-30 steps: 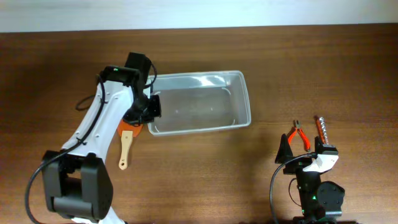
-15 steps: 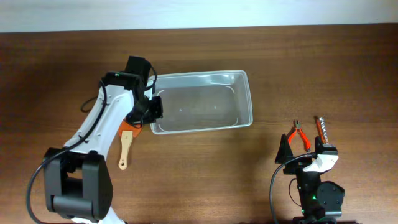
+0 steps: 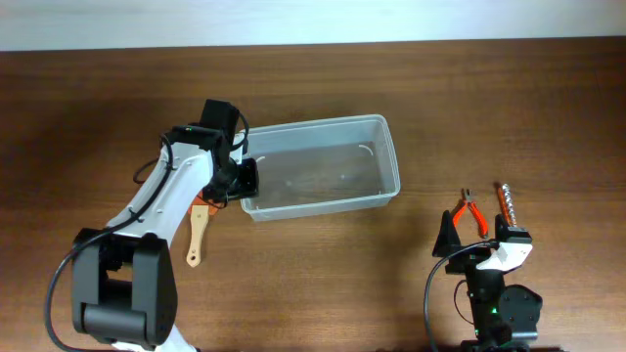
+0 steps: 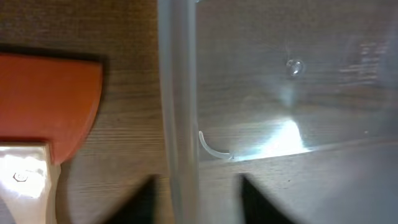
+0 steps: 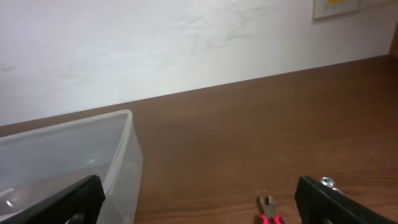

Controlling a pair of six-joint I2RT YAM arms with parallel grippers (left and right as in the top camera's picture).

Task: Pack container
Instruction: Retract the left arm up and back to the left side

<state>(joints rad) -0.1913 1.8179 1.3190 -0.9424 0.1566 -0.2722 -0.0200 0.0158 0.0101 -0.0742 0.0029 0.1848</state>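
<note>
Container [image 4: 178, 93] rim betw. cropped L claw [image 4: 198, 200]

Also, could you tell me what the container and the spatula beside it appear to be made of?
The container looks like clear, glossy plastic: the table grain shows through it, and glare spots sit on its walls. The spatula seems to have a pale, glossy wooden handle and an orange blade, probably silicone or plastic.

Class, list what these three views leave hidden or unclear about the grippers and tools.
Left gripper: fingertips cut off by left wrist view's bottom edge; grip on container unclear.
Spatula: blade under the left arm overhead.
Pliers: mostly cut off at right wrist view's bottom edge.
Reddish tool beside pliers: too small overhead to identify.
</note>
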